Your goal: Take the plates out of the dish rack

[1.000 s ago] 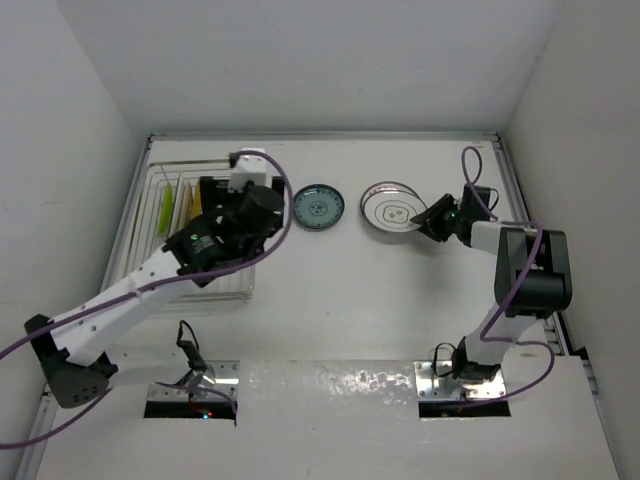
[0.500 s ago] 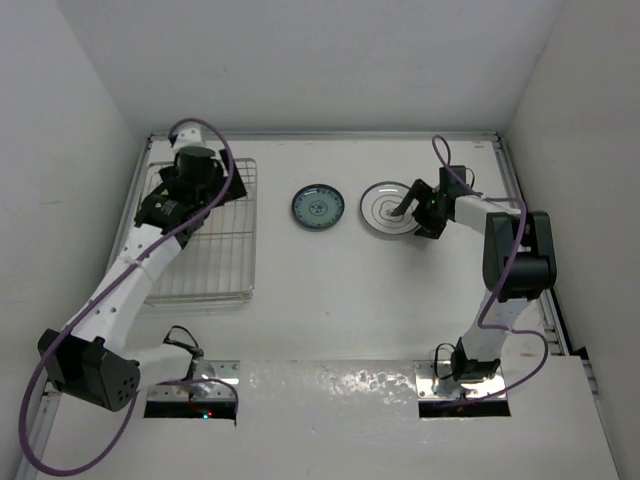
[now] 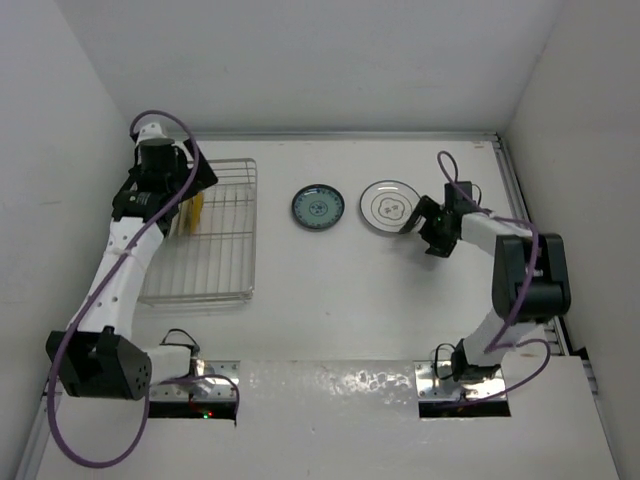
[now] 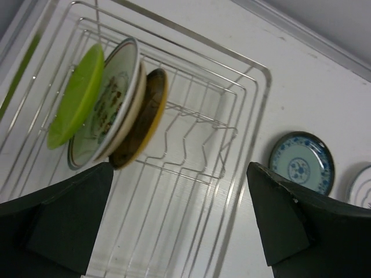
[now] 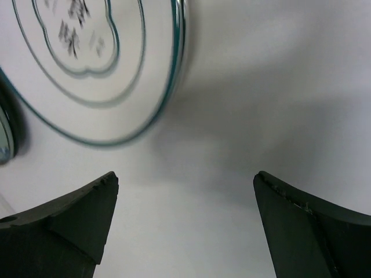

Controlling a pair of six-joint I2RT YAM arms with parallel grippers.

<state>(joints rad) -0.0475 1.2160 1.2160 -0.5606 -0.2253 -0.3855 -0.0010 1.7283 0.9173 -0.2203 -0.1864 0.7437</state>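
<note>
Dish rack (image 4: pixel 200 124): thin metal wire, bright silver, shiny. Green plate (image 4: pixel 75 98): smooth, glossy, single flat colour. Patterned plate (image 4: pixel 110 104), yellow-brown plate (image 4: pixel 145 113), blue plate (image 4: pixel 301 162), white lined plate (image 5: pixel 87 63): glazed ceramic look, glossy. Table (image 5: pixel 243 104): matt white, smooth. Left gripper fingers (image 4: pixel 284 220), right gripper fingers (image 5: pixel 301 231): matt black plastic.

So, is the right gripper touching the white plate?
Apart. The right wrist view shows bare table between the open right gripper and the white plate.

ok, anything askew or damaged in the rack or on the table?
Nothing stands out: four plates lean in the dish rack; the teal-blue plate and white lined plate lie flat on the table.
</note>
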